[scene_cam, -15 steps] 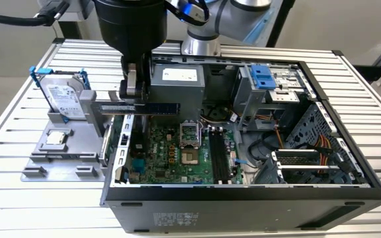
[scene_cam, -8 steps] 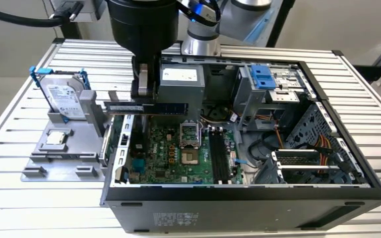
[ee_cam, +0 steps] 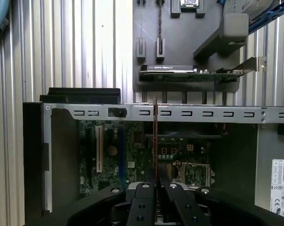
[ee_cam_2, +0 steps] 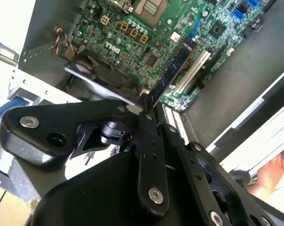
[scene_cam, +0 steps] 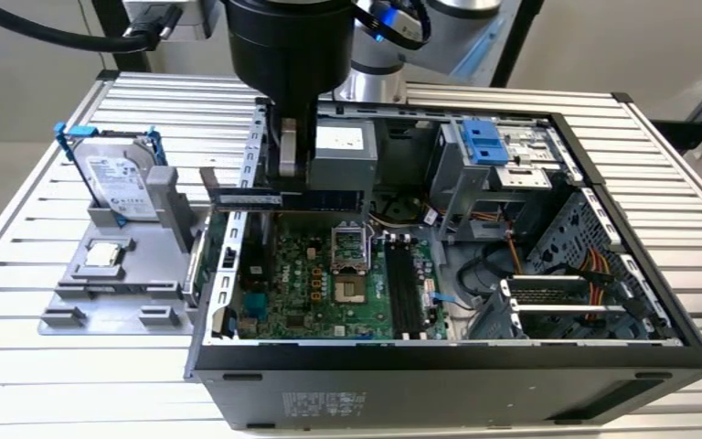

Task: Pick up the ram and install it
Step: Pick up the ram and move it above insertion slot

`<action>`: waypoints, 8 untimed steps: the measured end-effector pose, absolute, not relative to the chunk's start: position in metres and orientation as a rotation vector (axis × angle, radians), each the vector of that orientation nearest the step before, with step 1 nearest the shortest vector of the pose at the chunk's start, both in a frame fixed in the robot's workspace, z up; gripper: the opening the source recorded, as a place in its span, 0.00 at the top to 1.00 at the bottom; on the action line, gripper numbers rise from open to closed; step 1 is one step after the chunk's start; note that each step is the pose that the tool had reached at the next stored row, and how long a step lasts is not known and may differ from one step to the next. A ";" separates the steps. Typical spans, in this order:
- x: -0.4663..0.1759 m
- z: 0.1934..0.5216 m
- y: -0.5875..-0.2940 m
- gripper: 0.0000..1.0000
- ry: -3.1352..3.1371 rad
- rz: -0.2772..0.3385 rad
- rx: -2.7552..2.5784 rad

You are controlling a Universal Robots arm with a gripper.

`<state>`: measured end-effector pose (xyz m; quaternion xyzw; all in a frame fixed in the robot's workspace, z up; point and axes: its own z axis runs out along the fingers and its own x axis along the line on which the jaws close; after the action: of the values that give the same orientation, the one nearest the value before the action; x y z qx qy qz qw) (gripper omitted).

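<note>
The gripper (scene_cam: pixel 288 176) hangs over the open computer case (scene_cam: pixel 449 366), with its fingers (ee_cam: pixel 144 197) pinched narrow on the ram (scene_cam: pixel 314 198). The ram is held level in the air above the motherboard (scene_cam: pixel 314 293). One end reaches past the case wall on the exterior view's left, towards the hard drive (scene_cam: pixel 120 178).

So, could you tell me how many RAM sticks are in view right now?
2: the ram, gripped in the hand over the open case, and another standing in the holder on the grey tray; more could be hidden in the motherboard slots.
</note>
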<state>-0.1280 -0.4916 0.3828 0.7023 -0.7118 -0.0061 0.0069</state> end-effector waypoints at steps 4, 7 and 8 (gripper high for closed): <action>-0.119 0.383 -0.491 1.00 -2.226 -0.019 2.197; -0.114 0.383 -0.490 1.00 -2.226 -0.019 2.197; -0.112 0.383 -0.490 1.00 -2.226 -0.019 2.197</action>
<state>-0.1123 -0.4898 0.3828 0.7024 -0.7117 -0.0060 0.0069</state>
